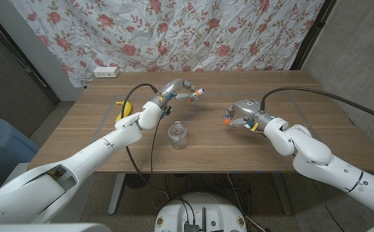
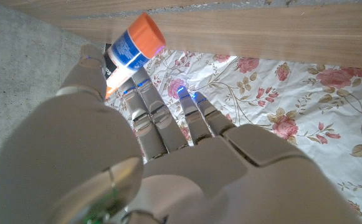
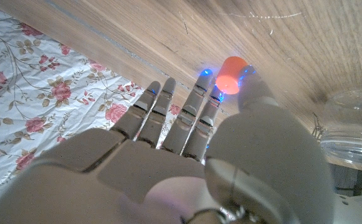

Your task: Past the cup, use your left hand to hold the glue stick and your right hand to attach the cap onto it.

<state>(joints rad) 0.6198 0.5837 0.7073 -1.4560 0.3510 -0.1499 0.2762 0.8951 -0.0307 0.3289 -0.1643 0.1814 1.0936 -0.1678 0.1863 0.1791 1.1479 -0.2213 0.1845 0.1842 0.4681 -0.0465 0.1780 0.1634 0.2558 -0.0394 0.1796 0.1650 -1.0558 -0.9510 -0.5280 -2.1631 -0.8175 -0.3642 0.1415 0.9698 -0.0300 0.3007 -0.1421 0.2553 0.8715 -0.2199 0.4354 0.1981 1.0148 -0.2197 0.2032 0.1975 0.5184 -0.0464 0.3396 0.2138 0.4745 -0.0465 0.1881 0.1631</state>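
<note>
My left hand point(image 1: 177, 89) is raised over the far middle of the table and holds the glue stick point(image 1: 197, 94), a white, blue and orange tube pointing toward the right. In the left wrist view the glue stick point(image 2: 135, 43) is pinched at the fingertips of that hand point(image 2: 143, 143), its orange end out. My right hand point(image 1: 241, 114) hovers over the table's right half, pinching the small orange cap point(image 1: 227, 118). The cap point(image 3: 232, 74) shows at the fingertips of the right hand point(image 3: 218, 155) in the right wrist view. A gap separates cap and stick.
A clear glass cup point(image 1: 178, 136) stands on the wooden table point(image 1: 96, 142) nearer to me than both hands, also seen as the cup point(image 3: 355, 124). A yellow object point(image 1: 126, 109) lies at the left, behind my left arm. A white power strip point(image 1: 106, 72) sits on the table's far-left corner.
</note>
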